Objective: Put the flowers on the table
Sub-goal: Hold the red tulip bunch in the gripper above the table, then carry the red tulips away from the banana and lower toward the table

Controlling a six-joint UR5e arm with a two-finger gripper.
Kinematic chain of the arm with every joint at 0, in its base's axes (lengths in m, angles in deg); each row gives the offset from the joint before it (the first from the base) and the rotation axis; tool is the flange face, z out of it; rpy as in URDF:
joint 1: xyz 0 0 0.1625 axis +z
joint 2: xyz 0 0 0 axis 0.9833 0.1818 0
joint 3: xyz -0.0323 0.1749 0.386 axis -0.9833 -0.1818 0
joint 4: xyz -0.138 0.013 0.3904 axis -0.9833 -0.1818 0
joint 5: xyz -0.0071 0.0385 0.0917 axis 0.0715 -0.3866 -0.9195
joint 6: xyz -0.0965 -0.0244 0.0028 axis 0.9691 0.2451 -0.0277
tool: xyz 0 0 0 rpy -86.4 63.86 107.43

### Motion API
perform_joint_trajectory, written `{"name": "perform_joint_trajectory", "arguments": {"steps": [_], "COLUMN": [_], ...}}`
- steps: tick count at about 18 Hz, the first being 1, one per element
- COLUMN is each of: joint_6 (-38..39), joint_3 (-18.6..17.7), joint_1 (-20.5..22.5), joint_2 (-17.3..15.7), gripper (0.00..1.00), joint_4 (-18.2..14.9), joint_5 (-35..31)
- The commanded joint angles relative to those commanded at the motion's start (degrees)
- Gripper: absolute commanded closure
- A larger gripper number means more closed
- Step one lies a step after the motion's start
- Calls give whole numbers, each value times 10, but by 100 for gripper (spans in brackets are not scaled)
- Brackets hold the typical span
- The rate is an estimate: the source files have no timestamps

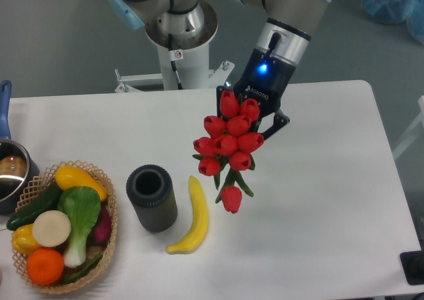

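Holding flowers (229, 148) in clamped pincer (255, 114) above surface (318, 181); we risk them rolling into the banana (192, 217) if released high.

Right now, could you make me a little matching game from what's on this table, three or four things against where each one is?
Things:
1. bunch of red artificial tulips
2. long yellow banana
3. dark grey cylindrical cup
4. round orange fruit

Places:
A. standing upright left of the banana
B. inside the woven wicker basket
C. at the robot's hand, in front of it
D. lying flat on the white table, right of the cup

Pairs: 1-C, 2-D, 3-A, 4-B
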State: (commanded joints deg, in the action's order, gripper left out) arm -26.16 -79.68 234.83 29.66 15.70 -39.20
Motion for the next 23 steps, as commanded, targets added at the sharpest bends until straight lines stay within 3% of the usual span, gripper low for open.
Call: {"name": "perform_joint_trajectory", "arguments": {"steps": [14,20,23], "joint_6": [5,3,0], "joint_3": [1,-3,-11], "joint_1": [-3,-8,-12], "joint_2": [-7,-11,-28], "gripper": [65,65,65], "joint_4": [-1,-2,-3], "joint_5": [-4,-108,-203]}}
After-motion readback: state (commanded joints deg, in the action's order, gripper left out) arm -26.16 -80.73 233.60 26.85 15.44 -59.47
